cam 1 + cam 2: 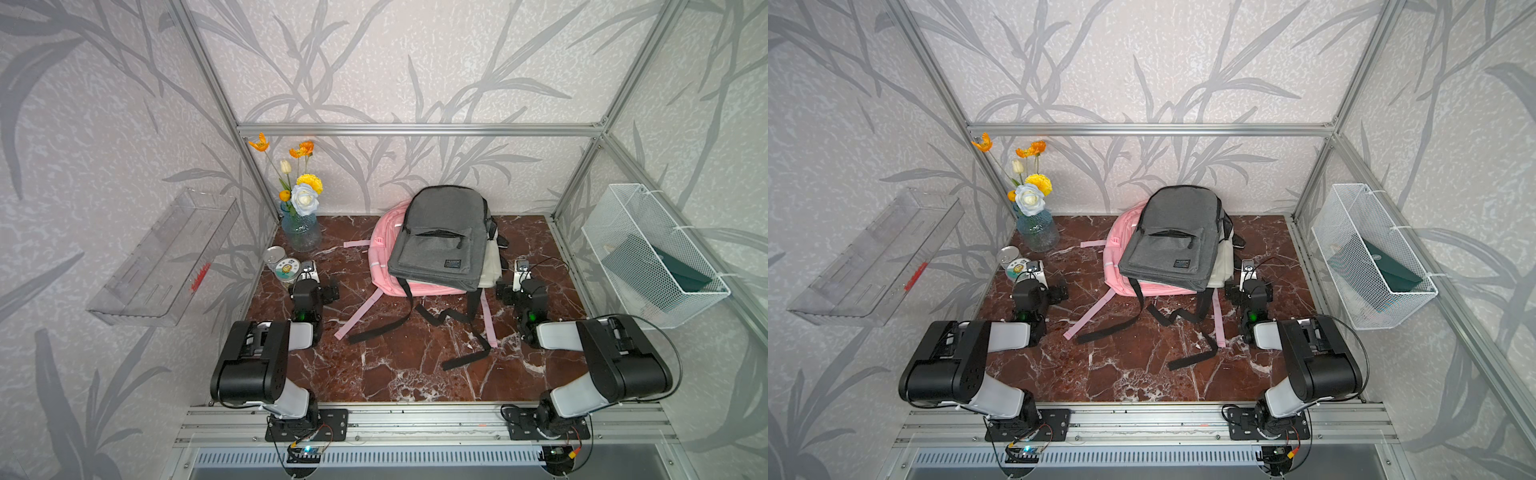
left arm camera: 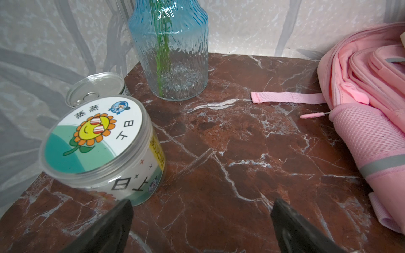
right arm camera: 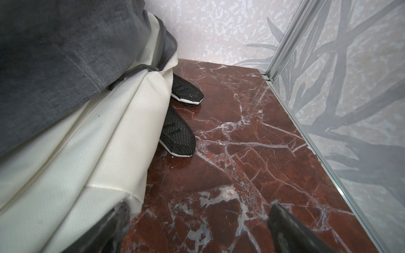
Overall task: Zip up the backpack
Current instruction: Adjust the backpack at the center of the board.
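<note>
Fabric is soft and light, so we expect bunching under a pull. Left end effector (image 2: 201,221) hangs spread near the bench's (image 1: 374,365) left edge. Grey backpack (image 1: 446,205) lies mid-bench toward the back edge, atop a pink bag (image 1: 380,257); its pocket zip (image 1: 439,233) gapes. We would pin the cloth and pinch at the zip's end. Right end effector (image 3: 197,221), also spread, sits just beside.

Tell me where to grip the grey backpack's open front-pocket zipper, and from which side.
Pinch the small dark pull that seems to hang at the end of the pocket zipper nearer the right pincer. Come down from above: the grey backpack lies face-up, propped on the pink backpack, so the tab likely rests flat against the fabric.
</note>
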You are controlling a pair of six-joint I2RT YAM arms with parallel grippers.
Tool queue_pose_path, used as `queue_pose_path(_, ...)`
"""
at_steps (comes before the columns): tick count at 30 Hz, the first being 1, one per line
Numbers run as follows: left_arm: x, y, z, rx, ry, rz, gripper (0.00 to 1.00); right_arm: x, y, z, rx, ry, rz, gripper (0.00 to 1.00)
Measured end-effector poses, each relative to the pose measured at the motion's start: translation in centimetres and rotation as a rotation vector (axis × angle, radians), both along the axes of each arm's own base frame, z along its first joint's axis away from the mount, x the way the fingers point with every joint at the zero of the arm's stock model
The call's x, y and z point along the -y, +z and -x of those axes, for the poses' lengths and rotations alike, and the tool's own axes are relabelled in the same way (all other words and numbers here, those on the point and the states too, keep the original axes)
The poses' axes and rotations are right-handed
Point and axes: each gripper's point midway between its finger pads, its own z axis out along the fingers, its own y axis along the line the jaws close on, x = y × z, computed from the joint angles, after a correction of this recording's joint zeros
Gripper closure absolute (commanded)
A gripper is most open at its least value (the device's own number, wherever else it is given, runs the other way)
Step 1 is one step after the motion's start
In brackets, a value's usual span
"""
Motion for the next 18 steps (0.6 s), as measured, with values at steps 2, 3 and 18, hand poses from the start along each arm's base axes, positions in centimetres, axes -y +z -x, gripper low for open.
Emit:
queue_pose_path(2,0.6,1.6,0.3,-0.003,-0.006,-0.022,0.0,-0.4,0.3,0.3,0.01,0.03,0.002,0.01)
queue_pose_path(3,1.2,2.9,0.3,0.017,-0.017,-0.03,0.0,-0.6,0.6,0.5,0.014,0.044,0.006,0.01)
queue_pose_path(18,5.1,14.4,-0.3,0.065,0.092,0.488,0.0,-2.0,20.4,3.1,0.234,0.01,-0.385,0.01)
